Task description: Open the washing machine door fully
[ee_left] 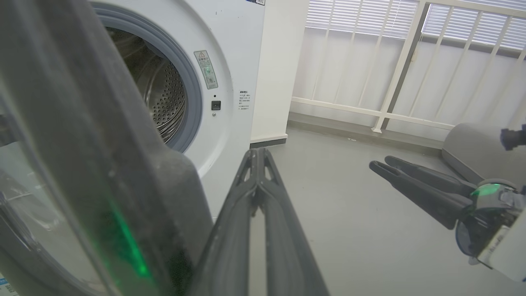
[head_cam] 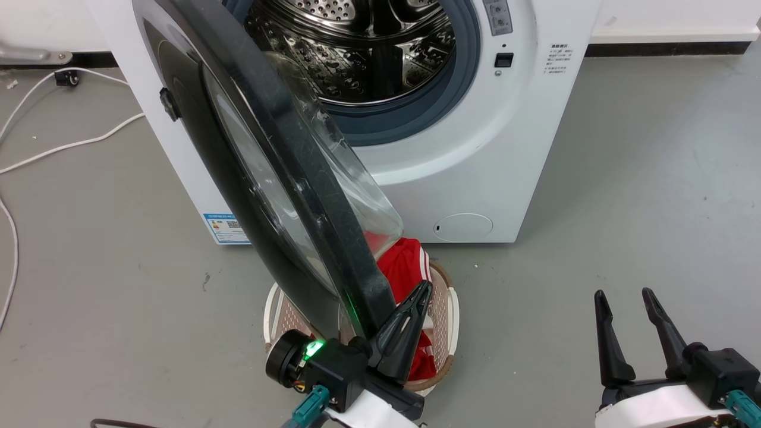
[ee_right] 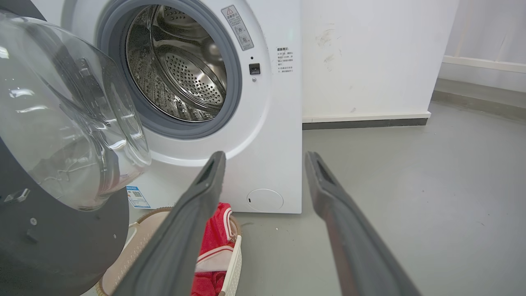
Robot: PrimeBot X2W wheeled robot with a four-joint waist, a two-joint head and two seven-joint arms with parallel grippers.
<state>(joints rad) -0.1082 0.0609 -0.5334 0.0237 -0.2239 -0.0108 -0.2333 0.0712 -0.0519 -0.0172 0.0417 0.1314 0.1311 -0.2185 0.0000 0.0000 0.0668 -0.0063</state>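
- Washing machine door [head_cam: 297, 178]: swung partly out, edge-on, over a basket [head_cam: 453, 315].
- Left hand [head_cam: 423, 291]: fingers closed together, empty, just beside the door's lower rim.
- Right hand [head_cam: 624, 295]: fingers apart, empty, well apart from the door.

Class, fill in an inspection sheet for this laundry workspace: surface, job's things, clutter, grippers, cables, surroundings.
Surface: grey floor, scuffed.
Job's things: door swung partly out from the washer; drum looks empty.
Clutter: basket with red cloth, under the door.
Grippers: left gripper shut, empty, beside the door's lower edge; right gripper open, empty, apart from the door.
Cables: white cable on the floor, left of the washer.
Surroundings: white wall; railing; blinds.
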